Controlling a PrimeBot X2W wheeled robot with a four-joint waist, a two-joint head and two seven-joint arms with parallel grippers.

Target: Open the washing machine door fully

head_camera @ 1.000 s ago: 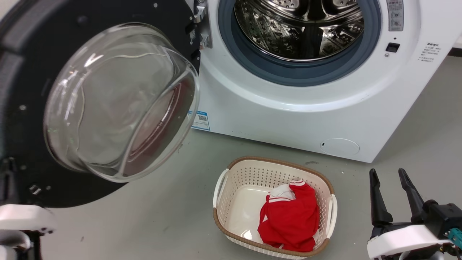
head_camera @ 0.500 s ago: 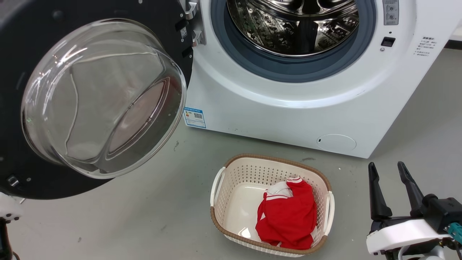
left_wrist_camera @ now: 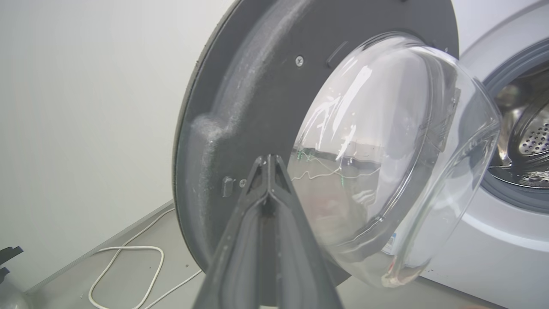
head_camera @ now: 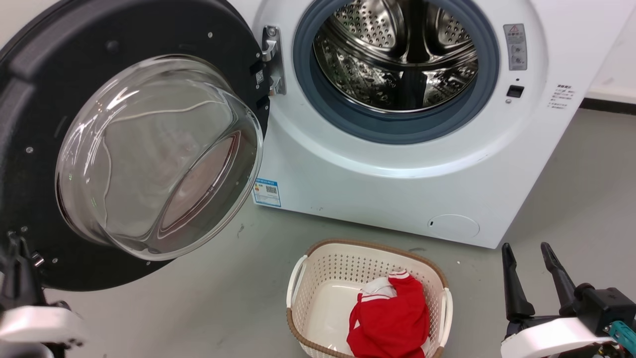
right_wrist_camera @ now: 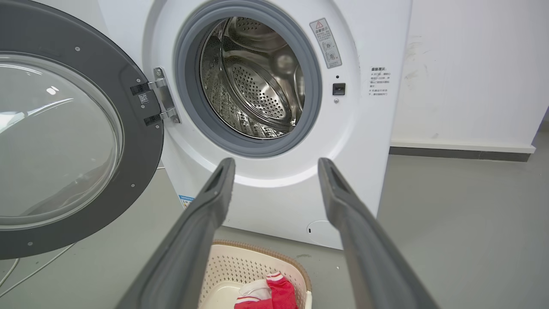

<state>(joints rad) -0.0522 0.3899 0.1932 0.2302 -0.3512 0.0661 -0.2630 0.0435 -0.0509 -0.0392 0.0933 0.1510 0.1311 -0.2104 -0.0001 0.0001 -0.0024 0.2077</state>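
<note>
a white front-loading washing machine (head_camera: 397,184) is seen from above on a grey floor (head_camera: 223,308). the washing machine door (head_camera: 159,159) is swung wide open to the left on a metal hinge (head_camera: 272,59), so that its inner face, a black ring frame around a bulging clear glass bowl, is turned outward. the perforated steel drum (head_camera: 397,54) is exposed inside a grey gasket (head_camera: 397,130). a blue label (head_camera: 267,193) is seen low on the machine's front, just beside the glass bowl's lower edge, and a small round flap (head_camera: 453,226) is set near the bottom right corner. the left gripper (left_wrist_camera: 268,163) is held at the door's lower outer edge with its two dark fingers pressed together and nothing between them; their tips are pointed at the inner frame just beside the glass, and whether the frame is touched cannot be told. the right gripper (head_camera: 525,248) is held well apart from the machine at the lower right, its fingers spread and empty. a cream perforated basket (head_camera: 323,258) is placed on the floor in front of the machine, and a red and white garment (head_camera: 392,318) is lying inside it. a white cable (left_wrist_camera: 128,266) is looped on the floor behind the door.
</note>
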